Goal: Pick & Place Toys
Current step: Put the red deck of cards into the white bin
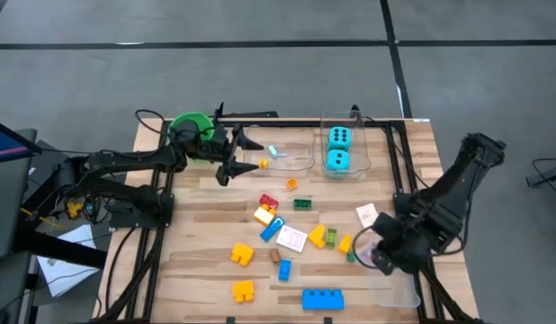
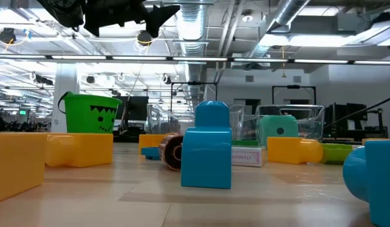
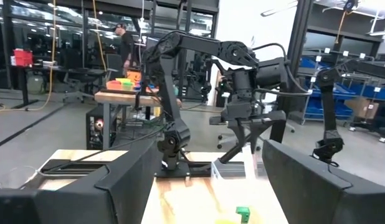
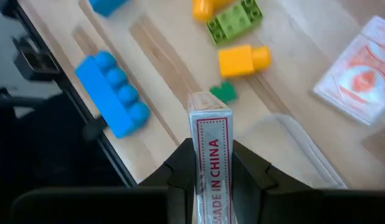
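My right gripper (image 1: pixel 379 256) hangs over the table's near right part, shut on a pink-and-white pack of playing cards (image 4: pixel 211 143). Below it lie a small green piece (image 4: pixel 225 92), a yellow block (image 4: pixel 242 60), a green brick (image 4: pixel 233 21) and a long blue brick (image 4: pixel 115 93). More blocks (image 1: pixel 269 216) and two other card packs (image 1: pixel 291 238) (image 1: pixel 366 214) lie flat in the table's middle. Two cyan dice (image 1: pixel 338 149) sit in a clear tub (image 1: pixel 359 171) at the far side. My left gripper (image 1: pixel 242 160) is open and empty, raised beside the green bucket (image 1: pixel 192 126). My right gripper pinches the card pack's two broad faces between its two fingers (image 4: pixel 180 168), with the printed narrow edge (image 4: pixel 212 163) facing the wrist camera. The fingers come from above, slanting down. The pack stands on edge in the hold, lifted clear of the table.
A second clear tub (image 1: pixel 399 286) stands at the near right corner, its rim (image 4: pixel 304 146) just beside my right gripper. A blue block (image 2: pixel 207 149) and yellow blocks (image 2: pixel 78 150) lie near the front edge. A person stands in the room beyond the table (image 3: pixel 125 43).
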